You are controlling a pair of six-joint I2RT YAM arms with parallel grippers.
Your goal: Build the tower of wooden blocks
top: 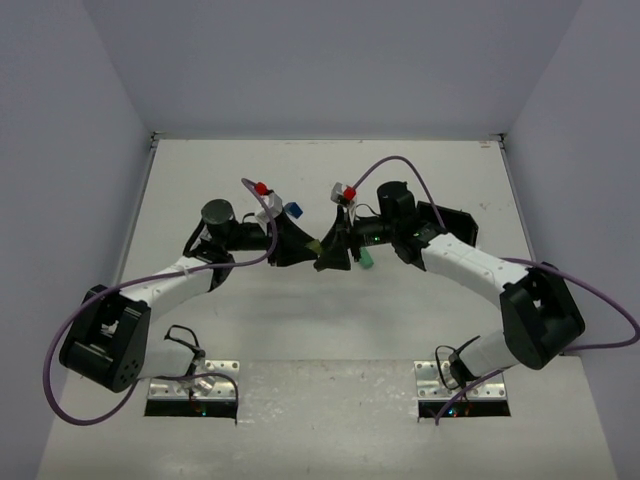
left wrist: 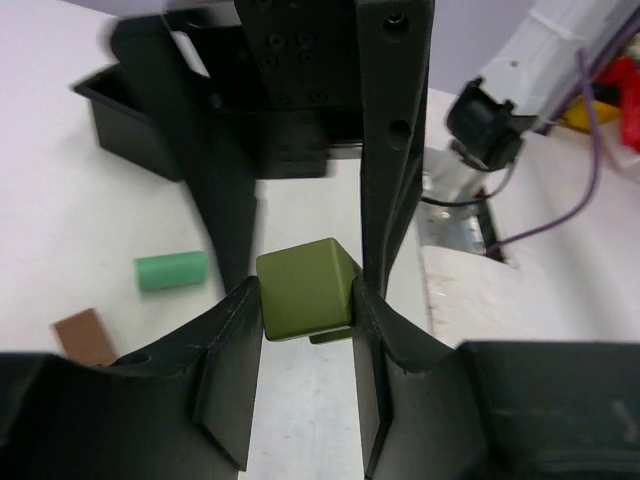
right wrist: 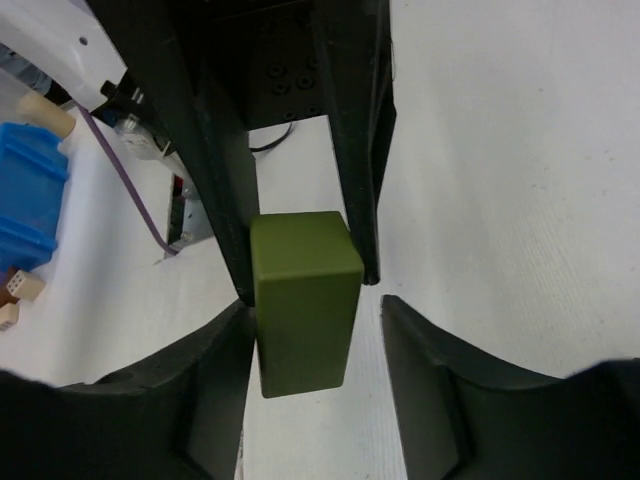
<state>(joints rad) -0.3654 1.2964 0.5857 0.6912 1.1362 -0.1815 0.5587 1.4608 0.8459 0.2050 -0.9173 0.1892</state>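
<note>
My left gripper is clamped on the olive block over the middle of the tabletop, its long axis pointing straight into my right gripper, whose jaws stand apart around its free end, with a gap on one side.

I read the olive block, plain-faced and square-edged, clamped between the fingers of the left gripper, with the mint-green cylinder on its side near the flat-lying brown-orange block.
</note>
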